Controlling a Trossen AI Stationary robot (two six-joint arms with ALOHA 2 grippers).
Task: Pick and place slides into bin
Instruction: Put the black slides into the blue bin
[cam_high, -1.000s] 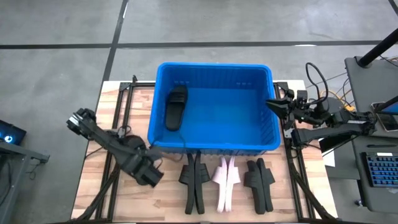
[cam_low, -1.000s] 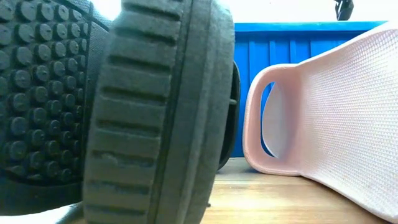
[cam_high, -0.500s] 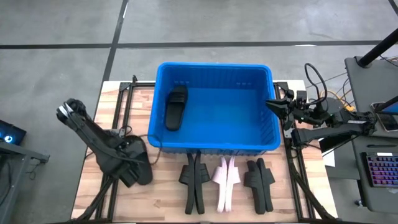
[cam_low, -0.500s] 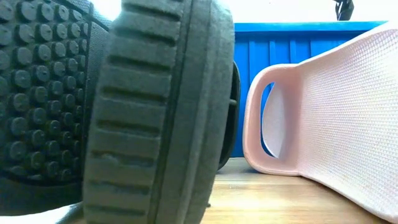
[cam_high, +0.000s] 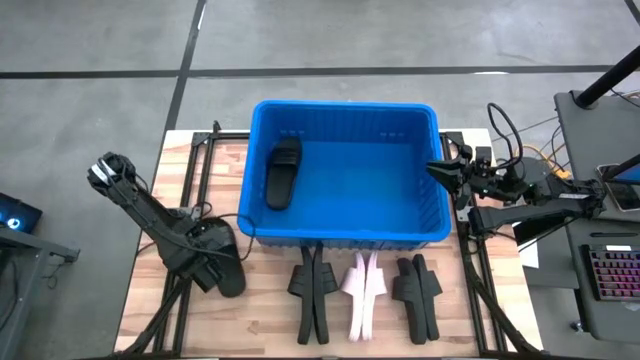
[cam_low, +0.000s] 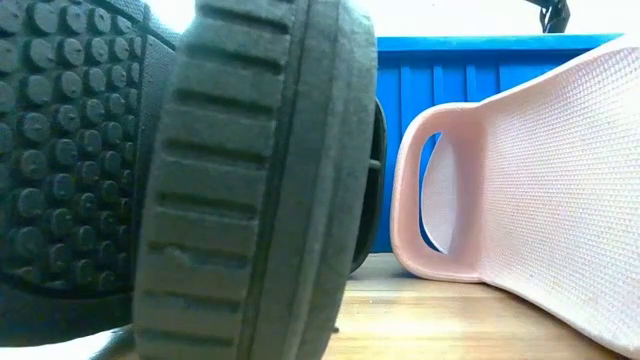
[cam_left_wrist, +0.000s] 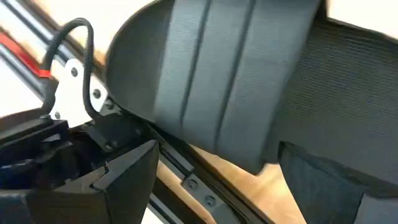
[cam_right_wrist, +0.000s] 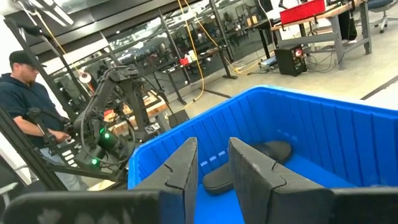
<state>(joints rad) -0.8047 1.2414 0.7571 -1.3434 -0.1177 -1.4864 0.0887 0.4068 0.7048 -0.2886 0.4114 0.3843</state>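
My left arm has lowered toward a black slide on the bench by the front left corner of the large bright blue ribbed plastic bin, its left end effector spread wide and carrying nothing. One black slip-on slide already lies inside the bin, while the black pairs and the pale pink pair stand on the wooden bench just in front of it. My right end effector hovers at the bin's right rim, fingers nearly together, holding nothing, so I judge the next pick is due.
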